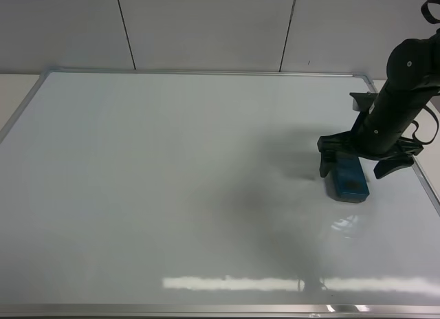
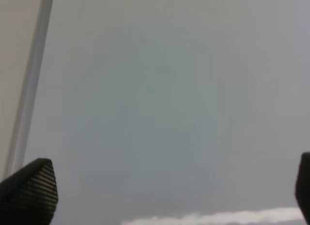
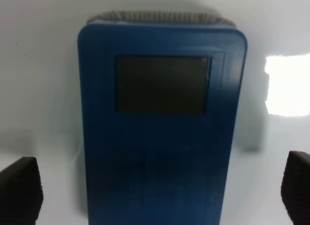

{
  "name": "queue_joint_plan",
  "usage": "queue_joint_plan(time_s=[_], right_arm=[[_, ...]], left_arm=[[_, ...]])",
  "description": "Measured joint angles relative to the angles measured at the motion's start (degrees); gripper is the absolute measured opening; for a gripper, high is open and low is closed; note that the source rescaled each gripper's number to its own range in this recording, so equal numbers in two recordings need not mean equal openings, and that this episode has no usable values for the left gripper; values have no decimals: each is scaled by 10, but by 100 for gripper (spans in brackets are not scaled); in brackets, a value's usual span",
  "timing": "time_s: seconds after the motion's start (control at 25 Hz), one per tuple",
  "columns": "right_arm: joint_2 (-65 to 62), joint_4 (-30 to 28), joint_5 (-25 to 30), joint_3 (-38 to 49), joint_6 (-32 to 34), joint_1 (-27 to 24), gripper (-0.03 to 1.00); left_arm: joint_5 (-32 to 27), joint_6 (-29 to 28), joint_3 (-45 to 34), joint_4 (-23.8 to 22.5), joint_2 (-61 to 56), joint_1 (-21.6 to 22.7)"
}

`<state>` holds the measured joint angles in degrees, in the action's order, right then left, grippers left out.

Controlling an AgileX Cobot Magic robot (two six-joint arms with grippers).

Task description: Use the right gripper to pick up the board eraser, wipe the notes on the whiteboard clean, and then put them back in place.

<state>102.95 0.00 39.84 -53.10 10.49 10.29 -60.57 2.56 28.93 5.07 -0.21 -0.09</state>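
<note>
Exterior high view gave you the whiteboard [image 1: 172, 195] filling nearly the whole picture, its thin silver frame running along every edge and its glossy face carrying only soft shadows and a bright strip of reflected light near the lower edge. You could find no marker scribble anywhere on it. Moving rightward, you came to the board eraser [image 1: 349, 179], lying flat on the board's right part, close to the right frame. The right gripper [image 1: 356, 169] stood directly over it, jaws released, one finger on each side of the block and neither visibly pressing it.

In the left wrist view you had the left gripper [image 2: 167, 188] with its jaws spread wide, one dark fingertip at each lower corner and only bare whiteboard [image 2: 169, 99] and a length of frame beyond.

In the right wrist view the board eraser [image 3: 160, 137] lay between the two parted fingertips [image 3: 19, 188] of the right gripper [image 3: 160, 191], with a gap of white board on both sides; one dark grey patch showed on its blue top.
</note>
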Motion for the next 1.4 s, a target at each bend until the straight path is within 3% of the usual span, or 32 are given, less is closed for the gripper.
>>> queue_joint_plan(time_s=[0.32, 0.76, 1.08, 1.4], right_arm=[[-77, 0, 0, 0, 0, -11, 100], [-281, -19, 32, 0, -5, -126, 100], [-434, -33, 90, 0, -5, -171, 100], [-611, -49, 136, 1, -5, -185, 100]], left_arm=[[0, 0, 0, 0, 0, 0], [0, 0, 0, 0, 0, 0], [0, 0, 0, 0, 0, 0], [0, 0, 0, 0, 0, 0]])
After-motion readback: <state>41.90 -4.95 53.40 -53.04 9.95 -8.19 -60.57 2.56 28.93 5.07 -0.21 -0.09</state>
